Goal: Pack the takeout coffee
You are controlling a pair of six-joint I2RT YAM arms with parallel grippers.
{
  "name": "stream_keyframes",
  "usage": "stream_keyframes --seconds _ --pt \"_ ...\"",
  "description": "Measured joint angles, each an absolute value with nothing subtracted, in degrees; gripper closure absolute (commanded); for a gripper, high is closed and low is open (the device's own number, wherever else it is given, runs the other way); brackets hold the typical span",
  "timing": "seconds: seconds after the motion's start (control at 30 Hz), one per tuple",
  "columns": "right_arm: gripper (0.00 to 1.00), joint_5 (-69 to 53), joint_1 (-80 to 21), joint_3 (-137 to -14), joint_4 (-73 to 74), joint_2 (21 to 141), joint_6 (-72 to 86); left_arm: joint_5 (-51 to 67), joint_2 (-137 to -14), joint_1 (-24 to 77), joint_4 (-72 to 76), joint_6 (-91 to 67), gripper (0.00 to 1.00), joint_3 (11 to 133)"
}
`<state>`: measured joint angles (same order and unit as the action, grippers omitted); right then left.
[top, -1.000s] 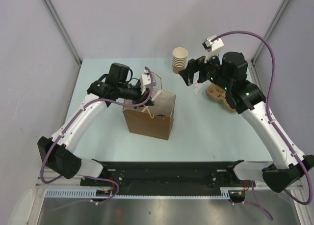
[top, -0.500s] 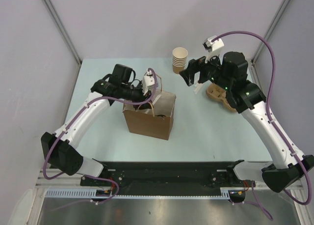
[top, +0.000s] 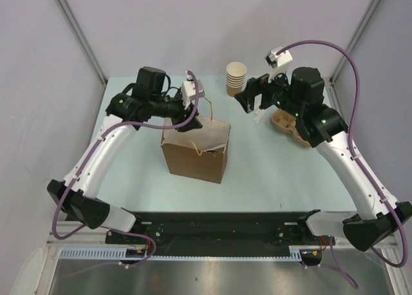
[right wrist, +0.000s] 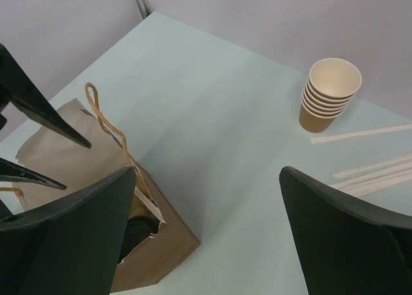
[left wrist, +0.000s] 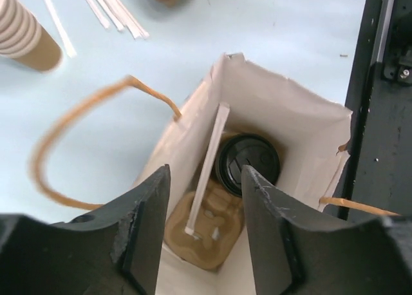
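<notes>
While the coffee (left wrist: 248, 164) stands upright on the floor of the bag (left wrist: 283, 108), only its black lid shows from above. It sits toward the bag wall that faces the right edge of the bench (top: 257, 172). A wrapped straw (left wrist: 207, 147) leans just beside the lid, one end down on the pulp tray (left wrist: 206, 234) at the bottom of the bag and the other up near the rim. The bag stands open-mouthed about the middle of the bench, a little toward the left edge, with one twisted handle (left wrist: 71, 134) looping out over its far side.

The left gripper (left wrist: 205, 179) hangs over the bag's mouth, its jaws released and apart, with nothing between them. It is clear of the lid and the straw below.

The right gripper (right wrist: 207, 172) hovers above the far right part of the bench, spread wide and grasping nothing. A stack of cups (right wrist: 329, 94) stands near the far edge, just left of this gripper in the top view. Loose straws (right wrist: 373, 172) lie on the bench beside the stack, toward the right edge. A second tray (top: 283, 122) lies near the right edge, partly hidden under the right arm.
</notes>
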<state>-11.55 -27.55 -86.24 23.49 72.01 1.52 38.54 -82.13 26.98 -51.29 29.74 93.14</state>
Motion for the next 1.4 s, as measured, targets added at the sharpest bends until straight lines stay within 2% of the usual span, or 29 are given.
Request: stream_keyframes --seconds 0.17,0.2,0.27,0.3,0.33,0.37,0.53,0.67,0.8,0.9,1.2,1.4 --pt "0.0 -13.28 -27.38 -86.24 23.46 72.38 1.26 39.09 -82.67 26.3 -51.53 26.94 0.35 99.88" --pt "0.0 -13.96 -27.33 -86.24 23.46 72.49 1.23 39.55 -83.0 25.93 -51.51 26.15 0.28 101.6" --pt "0.0 -15.35 -27.18 -86.24 23.46 72.73 1.08 40.69 -83.9 24.45 -51.51 24.12 0.21 105.41" --pt "0.0 -15.99 -27.09 -86.24 23.46 72.82 1.02 41.34 -84.44 23.51 -51.29 22.96 0.09 107.39" --pt "0.0 -16.43 -27.05 -86.24 23.46 72.86 0.99 41.89 -84.79 22.48 -51.07 21.87 0.03 108.88" --pt "0.0 -16.99 -26.92 -86.24 23.46 72.95 0.95 42.57 -85.25 21.06 -50.76 20.38 0.0 110.63" --pt "0.0 -18.83 -24.86 -86.24 22.92 73.84 0.86 46.65 -86.39 11.27 -46.57 10.04 0.0 115.15" --pt "0.0 -20.23 -20.08 -86.21 22.48 75.2 1.32 48.25 -87.29 -0.34 -43.86 2.42 0.01 115.61" --pt "0.0 -20.82 -14.74 -86.19 23.55 76.58 1.45 44.45 -88.47 -8.1 -45.98 0.49 0.01 115.04" --pt "0.0 -21.85 -10.09 -85.54 25.5 77.36 1.45 40.12 -88.66 -9.15 -49.15 2.17 0.01 112.55" --pt "0.0 -23.94 2.11 -73.93 32.56 76.03 -1.67 28.47 -81.43 -9.08 -50.26 8.25 0.0 81.06" --pt "0.0 -24.05 4.08 -66.54 36.01 70.61 -4.32 24.56 -75.57 -9.08 -49.08 9.56 0.0 70.59"
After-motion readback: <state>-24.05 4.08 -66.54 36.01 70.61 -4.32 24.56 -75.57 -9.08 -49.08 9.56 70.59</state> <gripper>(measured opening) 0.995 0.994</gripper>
